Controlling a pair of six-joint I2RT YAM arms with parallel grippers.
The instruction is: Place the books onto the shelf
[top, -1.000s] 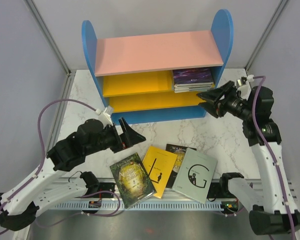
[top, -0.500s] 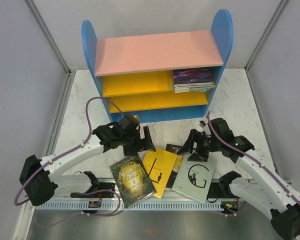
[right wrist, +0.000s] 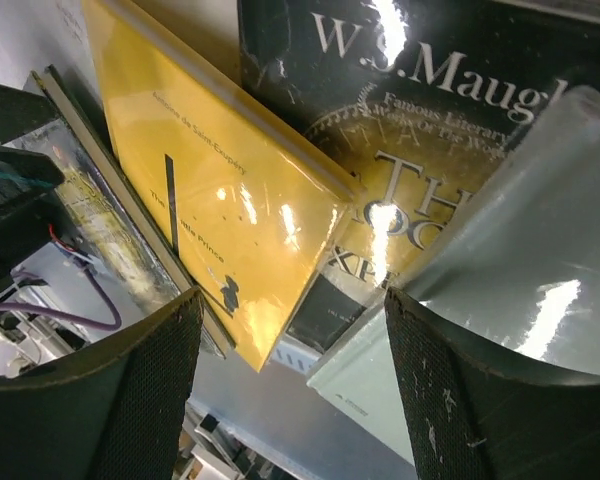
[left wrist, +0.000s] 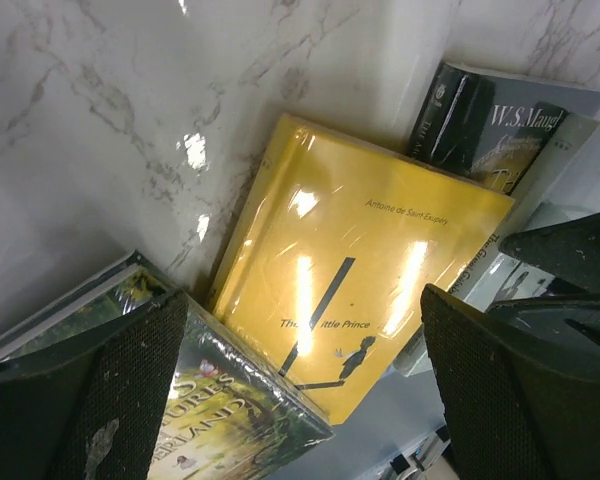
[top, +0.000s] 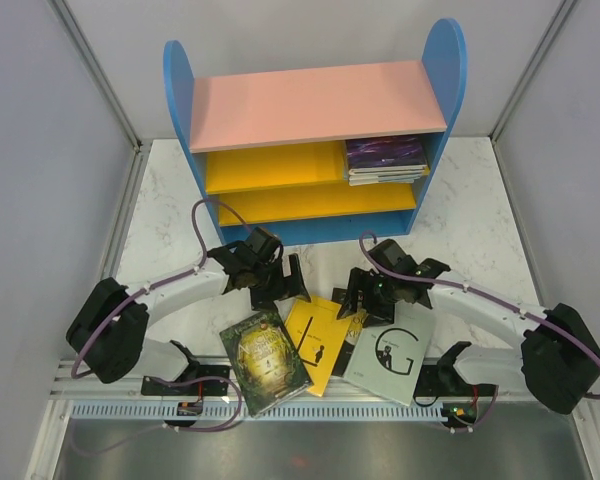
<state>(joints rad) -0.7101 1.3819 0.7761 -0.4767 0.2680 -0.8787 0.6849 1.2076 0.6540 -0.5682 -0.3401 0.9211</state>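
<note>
yellow book (left wrist: 350, 290): glossy cover | table (left wrist: 130, 100): shiny marble-look | fingers (left wrist: 90, 400): matt, rough

top external: high above and behind the arm bases, facing down and forward; the shelf (top: 310, 105) sits top centre, the whole table (top: 465, 205) fits in frame.
left wrist: very near, tilted down at the yellow book (left wrist: 360, 290) in mid frame; left fingers (left wrist: 100, 400) fill the lower corners.
right wrist: very near, aimed down at the black book (right wrist: 430, 130) upper right; right fingers (right wrist: 110, 400) in the lower corners.
shared: all three views hold the yellow book and the black book.
</note>
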